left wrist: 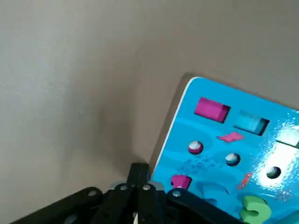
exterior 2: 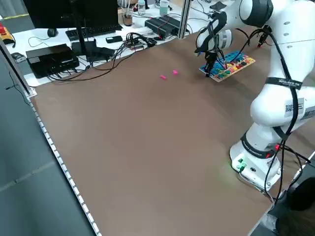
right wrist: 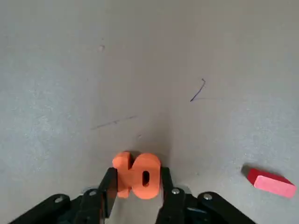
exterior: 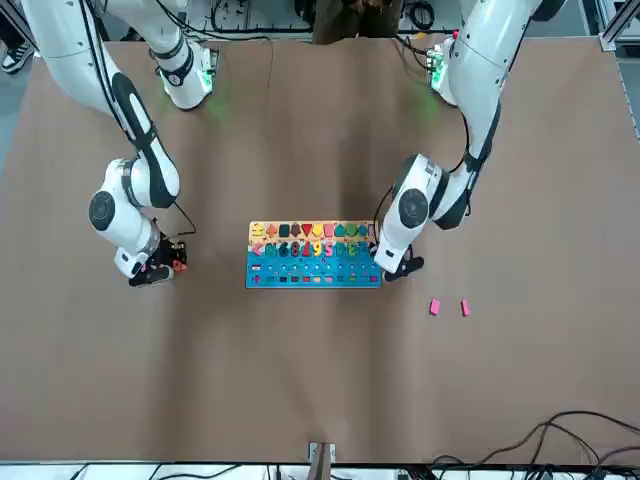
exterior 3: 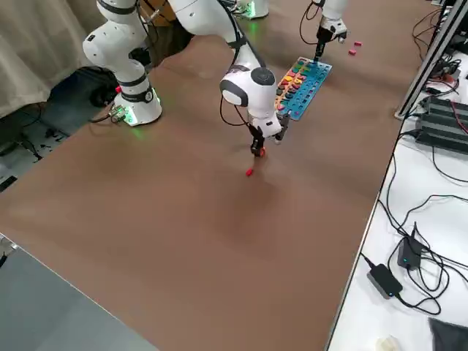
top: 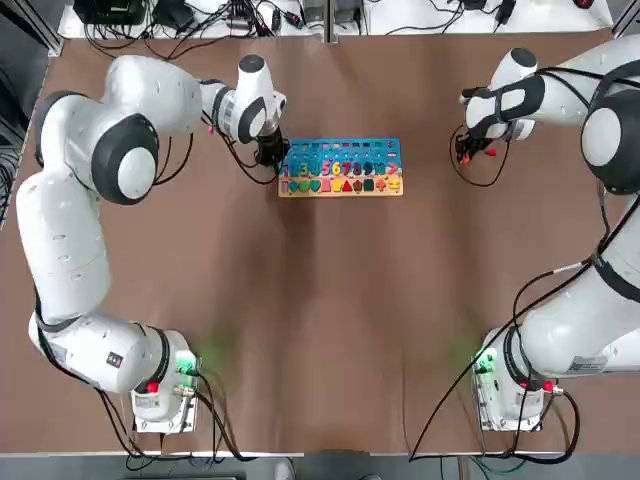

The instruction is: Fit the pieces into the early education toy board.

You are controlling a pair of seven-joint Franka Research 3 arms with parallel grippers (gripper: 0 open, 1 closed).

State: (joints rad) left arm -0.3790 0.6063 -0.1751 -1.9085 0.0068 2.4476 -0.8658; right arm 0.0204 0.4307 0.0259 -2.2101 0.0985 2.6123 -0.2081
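Standing by the table, here's how it reads in the overhead view, left to right. The left gripper (top: 270,150) sits upper left of centre, right at the left end of the early education toy board (top: 341,166), with its fingers pinched completely together and nothing between them. My guess is it's pushing the board itself along the table; its own camera shows a small pink block (left wrist: 180,181) in the board just beside the fingertips. The board lies flat in the upper middle of the frame, blue side away from the arm bases, tan edge nearer them. Over at the upper right, the right gripper (top: 464,152) is down at the table with its fingers closed around the orange piece (right wrist: 137,174), which looks like a "10"; gripping it by its flat sides seems sensible for carrying it over. A red piece (right wrist: 271,182) lies loose on the table just beside it. Two pink pieces (exterior: 449,307) wait well apart from the board, beyond the left arm. Nothing blocks the way between the right gripper and the board.
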